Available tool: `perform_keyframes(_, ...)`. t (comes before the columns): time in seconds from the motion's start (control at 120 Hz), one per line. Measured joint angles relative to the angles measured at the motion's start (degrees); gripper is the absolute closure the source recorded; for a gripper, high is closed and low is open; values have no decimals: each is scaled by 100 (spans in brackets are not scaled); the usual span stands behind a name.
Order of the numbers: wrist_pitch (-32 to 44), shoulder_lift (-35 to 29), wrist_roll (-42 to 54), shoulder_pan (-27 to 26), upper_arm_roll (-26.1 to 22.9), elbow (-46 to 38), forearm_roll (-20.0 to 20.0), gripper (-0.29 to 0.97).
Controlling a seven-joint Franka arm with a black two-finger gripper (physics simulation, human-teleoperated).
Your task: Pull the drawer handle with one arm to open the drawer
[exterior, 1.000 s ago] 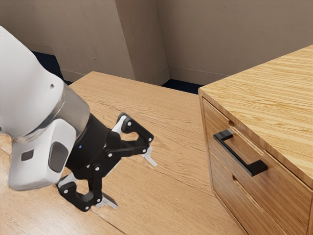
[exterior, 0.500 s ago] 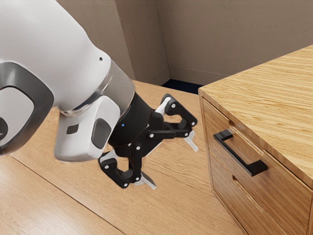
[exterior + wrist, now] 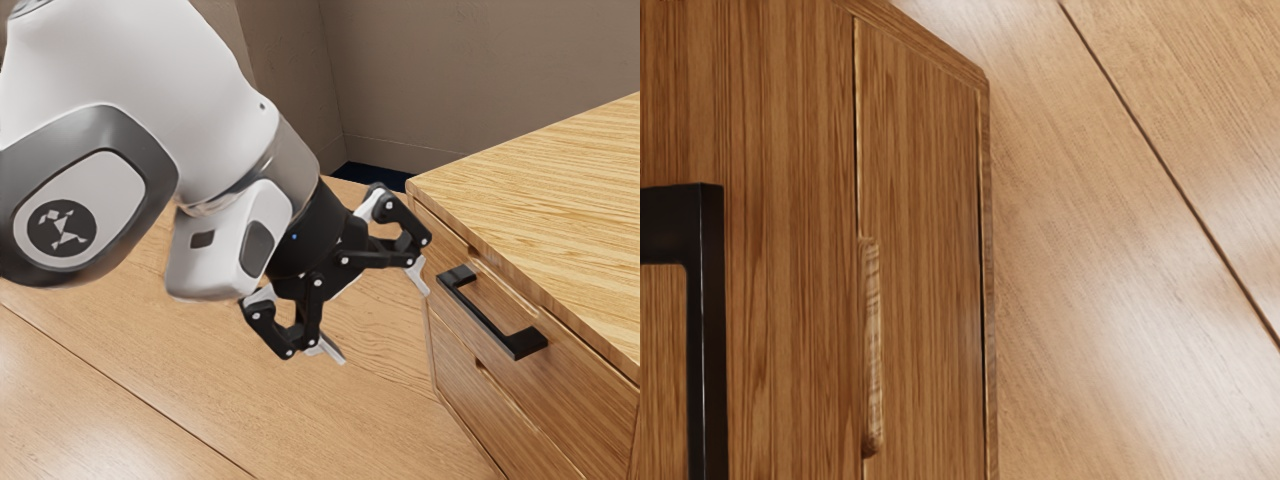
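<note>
Exterior view: gripper (image 3: 378,318) beside the drawer cabinet (image 3: 540,200).
Fingers (image 3: 418,279) spread wide, holding nothing (upper tip near the cabinet's corner); black drawer handle (image 3: 492,312) on the top drawer front (image 3: 440,245), apart from the fingers.

We see plain beige walls (image 3: 470,70) with a squared pillar (image 3: 285,70) jutting out, a pale baseboard (image 3: 385,152) at their foot, and a strip of dark blue floor (image 3: 372,173). The wooden bench (image 3: 150,400) shows plank seams. A wooden cabinet (image 3: 560,190) stands on it at the exterior view's right.

A plain furnished room: beige walls (image 3: 450,70), wooden table (image 3: 180,400), wooden drawer cabinet (image 3: 540,200).
</note>
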Motion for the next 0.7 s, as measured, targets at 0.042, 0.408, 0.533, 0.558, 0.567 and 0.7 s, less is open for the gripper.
perform_keyframes(0.042, 1, 16, 20, 0, -1, 7, -1, 2)
perform_keyframes(0.408, 8, 402, 149, 0, -10, 250, -6, 2)
perform_keyframes(0.533, 7, 438, 177, -13, -27, 223, -10, 2)
perform_keyframes(0.558, 10, 440, 182, -19, -31, 219, -10, 2)
perform_keyframes(0.567, 12, 440, 184, -20, -31, 217, -9, 2)
perform_keyframes(0.7, 176, 347, 205, -26, -36, 115, -6, 2)
